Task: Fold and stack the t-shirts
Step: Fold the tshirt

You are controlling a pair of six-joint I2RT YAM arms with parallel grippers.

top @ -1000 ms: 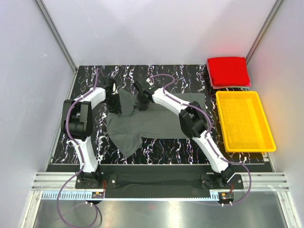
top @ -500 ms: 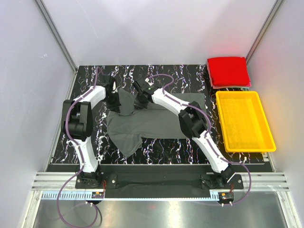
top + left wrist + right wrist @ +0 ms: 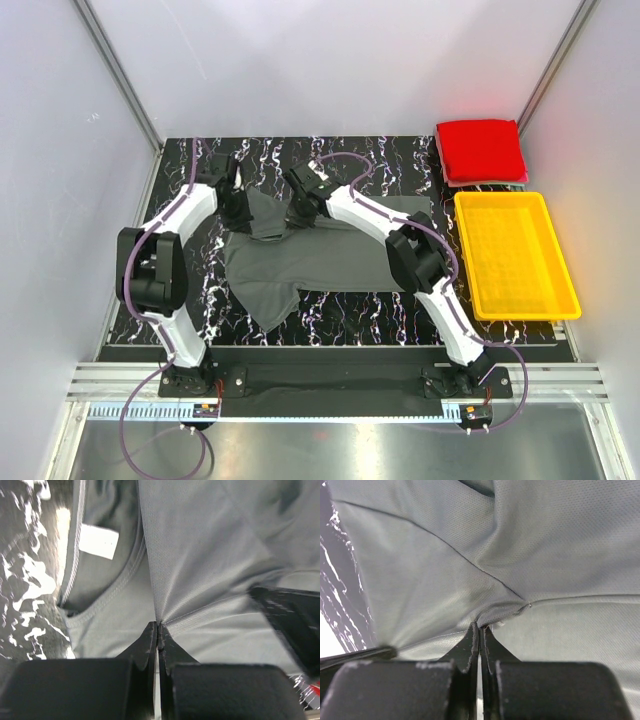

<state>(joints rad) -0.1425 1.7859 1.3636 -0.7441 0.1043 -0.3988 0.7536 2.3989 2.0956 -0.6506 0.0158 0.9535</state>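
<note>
A dark grey t-shirt (image 3: 320, 258) lies spread on the black marbled table (image 3: 200, 300), one sleeve hanging toward the front left. My left gripper (image 3: 247, 215) is shut on its cloth near the collar; in the left wrist view the gripper (image 3: 158, 626) pinches a fold beside the neck seam and white label (image 3: 99, 541). My right gripper (image 3: 298, 216) is shut on the same shirt a little to the right, its tips (image 3: 479, 626) clamping a puckered seam. A red folded t-shirt (image 3: 481, 149) sits at the back right on a pink edge (image 3: 490, 182).
A yellow plastic tray (image 3: 515, 255) stands along the right side of the table, just in front of the red stack. White enclosure walls close in the table on the left, back and right. Purple cables loop over both arms.
Both grippers have closed onto the grey shirt's upper edge. The left arm's elbow has swung leftward and the cloth near the collar is pulled up slightly.
</note>
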